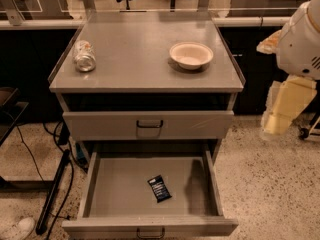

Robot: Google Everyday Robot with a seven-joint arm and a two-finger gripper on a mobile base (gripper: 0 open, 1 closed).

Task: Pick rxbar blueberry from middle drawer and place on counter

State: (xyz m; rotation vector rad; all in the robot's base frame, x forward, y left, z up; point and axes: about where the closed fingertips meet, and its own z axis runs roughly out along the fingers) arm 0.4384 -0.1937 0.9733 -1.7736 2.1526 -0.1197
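Lying in open middle drawer (120,184), dark white-printed rxbar blueberry (159,188); gripper (287,106) at right, state unclear

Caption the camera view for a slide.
Dark navy snack bar lies in the open grey metal drawer; gripper hangs right of the cabinet.

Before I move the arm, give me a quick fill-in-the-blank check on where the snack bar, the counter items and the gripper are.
1. The snack bar lies inside the pulled-out lower ____.
2. On the counter, the can sits on the left and the ____ sits on the right.
3. The gripper hangs off to the ____ of the cabinet, well away from the bar.
Missing words: drawer; bowl; right.
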